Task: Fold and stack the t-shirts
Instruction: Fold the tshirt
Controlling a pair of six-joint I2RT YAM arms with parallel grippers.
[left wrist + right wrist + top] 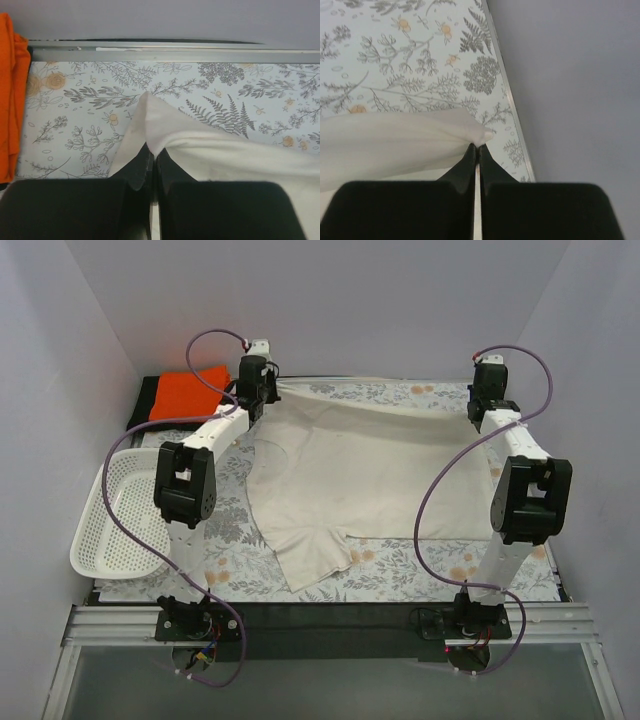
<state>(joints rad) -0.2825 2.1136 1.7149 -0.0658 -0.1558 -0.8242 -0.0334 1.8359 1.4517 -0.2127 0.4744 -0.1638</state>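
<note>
- The step in hand, as I judge it, is spreading the cream t-shirt (370,470) flat before folding. Its far edge is drawn taut between two held corners.
- The left gripper (152,152) has its jaws pressed together on one far corner, and the cloth peaks up just past the fingertips.
- The right gripper (477,149) is likewise pinched tight on the opposite far corner, with a small nub of fabric poking out beyond it.
- The cream t-shirt lies to the right of the white basket (95,540), apart from it. Its near part, a sleeve-like flap, is rumpled and lies crooked.
- The orange t-shirt (190,392) sits folded just beyond the basket's far end. What looks like the black t-shirt (143,405) lies under it.
- The next move, in my judgement, needs both grippers working together with even tension, either laying the far edge down smooth or carrying it over toward the near hem. An uneven pull would skew the fold, and the crumpled near flap wants flattening first.
- The surface is a floral-print cloth (230,530) lying under the basket and the shirts. Soft cotton may drag and wrinkle on it.
- Plain pale walls (350,300) close in on three sides. One runs just left of the basket, and the right gripper works close to the wall on the side opposite the basket.
</note>
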